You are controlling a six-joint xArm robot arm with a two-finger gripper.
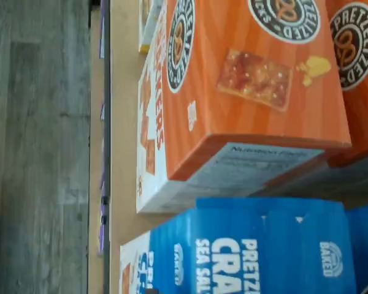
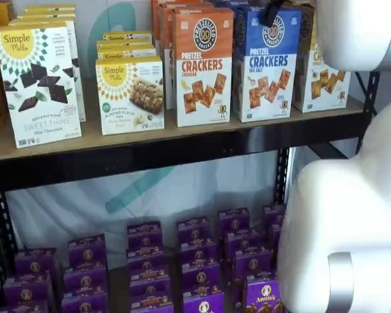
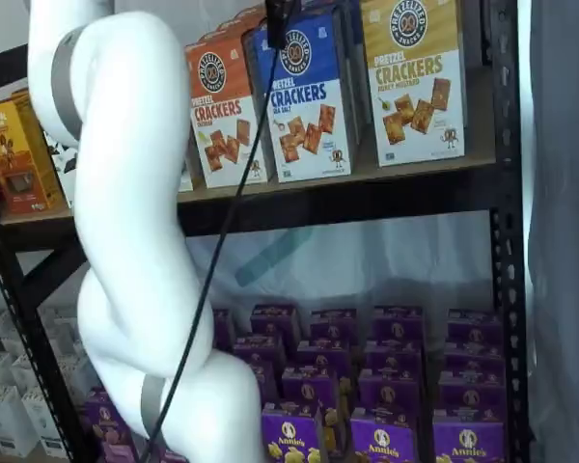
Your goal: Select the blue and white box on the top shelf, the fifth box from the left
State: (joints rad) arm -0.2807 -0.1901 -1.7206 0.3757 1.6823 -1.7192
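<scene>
We find the tall blue and white cardboard box upright on the tan wooden top shelf with its black metal rail, a narrow gap from the orange-topped cheddar box at its 9 o'clock. The black-fingered hand hangs at its 12 o'clock; apart or together, we cannot tell. We judge the smooth, flat-faced cartons so tightly packed that a finger could catch the orange neighbour or tip the target.

The arm is built of thick, glossy white rounded segments, with flat grey metallic bands ringing its joints. A thin black cable hangs alongside it in a long slack line. Its black fingers are dark and matte; a shelf view shows only a small part of them.
</scene>
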